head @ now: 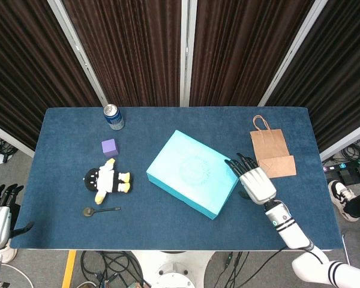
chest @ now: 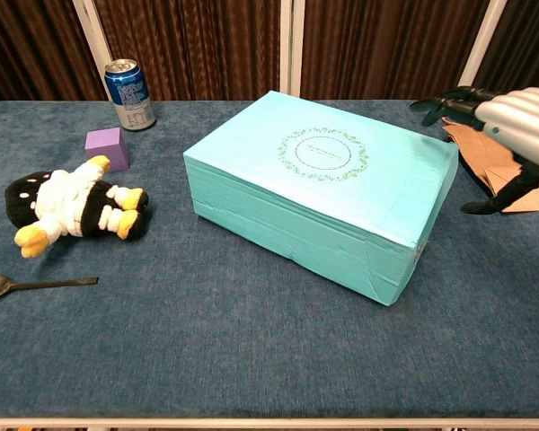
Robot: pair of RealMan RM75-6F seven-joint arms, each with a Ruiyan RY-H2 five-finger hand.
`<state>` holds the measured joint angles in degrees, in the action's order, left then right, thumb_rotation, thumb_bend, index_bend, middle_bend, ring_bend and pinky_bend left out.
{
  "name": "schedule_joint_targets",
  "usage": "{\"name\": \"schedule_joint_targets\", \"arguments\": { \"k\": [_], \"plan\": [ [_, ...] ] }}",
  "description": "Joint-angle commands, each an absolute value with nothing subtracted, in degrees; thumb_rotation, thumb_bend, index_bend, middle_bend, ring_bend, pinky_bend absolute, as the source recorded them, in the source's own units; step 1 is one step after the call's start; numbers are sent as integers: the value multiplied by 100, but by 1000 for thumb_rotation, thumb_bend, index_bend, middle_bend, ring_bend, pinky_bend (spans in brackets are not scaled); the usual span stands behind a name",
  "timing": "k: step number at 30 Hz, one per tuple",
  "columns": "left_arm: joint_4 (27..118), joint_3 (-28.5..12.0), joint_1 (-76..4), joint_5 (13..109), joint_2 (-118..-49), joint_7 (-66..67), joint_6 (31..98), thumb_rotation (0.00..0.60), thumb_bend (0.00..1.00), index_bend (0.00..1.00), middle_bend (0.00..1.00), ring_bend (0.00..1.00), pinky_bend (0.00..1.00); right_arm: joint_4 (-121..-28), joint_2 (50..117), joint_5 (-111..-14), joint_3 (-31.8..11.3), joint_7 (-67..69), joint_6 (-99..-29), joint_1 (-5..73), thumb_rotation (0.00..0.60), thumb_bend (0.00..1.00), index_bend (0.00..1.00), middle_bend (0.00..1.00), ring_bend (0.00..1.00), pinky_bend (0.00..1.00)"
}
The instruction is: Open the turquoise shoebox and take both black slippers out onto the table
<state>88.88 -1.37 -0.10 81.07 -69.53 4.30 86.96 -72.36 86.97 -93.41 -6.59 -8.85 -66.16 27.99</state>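
Note:
The turquoise shoebox (head: 194, 173) lies closed in the middle of the table, its lid with a round emblem facing up; the chest view shows the shoebox (chest: 323, 184) slanting away to the right. No slippers show. My right hand (head: 254, 180) hovers just off the box's right end, fingers spread and holding nothing; in the chest view this right hand (chest: 510, 126) sits at the right edge, above the paper bag. My left hand (head: 0, 213) hangs off the table's left front corner, fingers apart and empty.
A brown paper bag (head: 272, 155) lies flat behind my right hand. Left of the box are a toy penguin (head: 107, 180), a purple cube (head: 110, 147), a metal spoon (head: 99, 210) and a blue can (head: 113, 117) at the back edge.

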Motion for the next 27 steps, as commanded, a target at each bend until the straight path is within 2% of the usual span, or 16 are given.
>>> {"name": "schedule_joint_targets", "arguments": {
  "k": [1, 8, 19, 23, 27],
  "plan": [
    [8886, -140, 0, 8094, -6947, 424, 8691, 600, 0, 151, 103, 22, 113, -6660, 9120, -9561, -562, -817, -6861, 2931, 600, 0, 47, 136, 2, 120],
    [8924, -125, 4, 8090, -6919, 405, 8625, 600, 0, 151, 103, 22, 113, -5795, 9575, -9797, -412, -524, -7370, 2939, 600, 0, 49, 119, 0, 47],
    [9008, -111, -20, 8083, -6860, 385, 8503, 600, 0, 151, 103, 22, 117, -4553, 10176, -10011, -194, -54, -7871, 2996, 600, 0, 56, 123, 0, 2],
    [9067, -117, -35, 8047, -6818, 400, 8444, 600, 0, 151, 103, 22, 126, -4105, 10389, -10070, -134, 306, -8064, 3036, 600, 24, 132, 163, 0, 0],
    [9114, -122, -42, 8047, -6790, 438, 8436, 600, 0, 151, 103, 22, 126, -3698, 10562, -10133, -82, 668, -8263, 3110, 600, 166, 282, 248, 28, 0]
  ]
}}
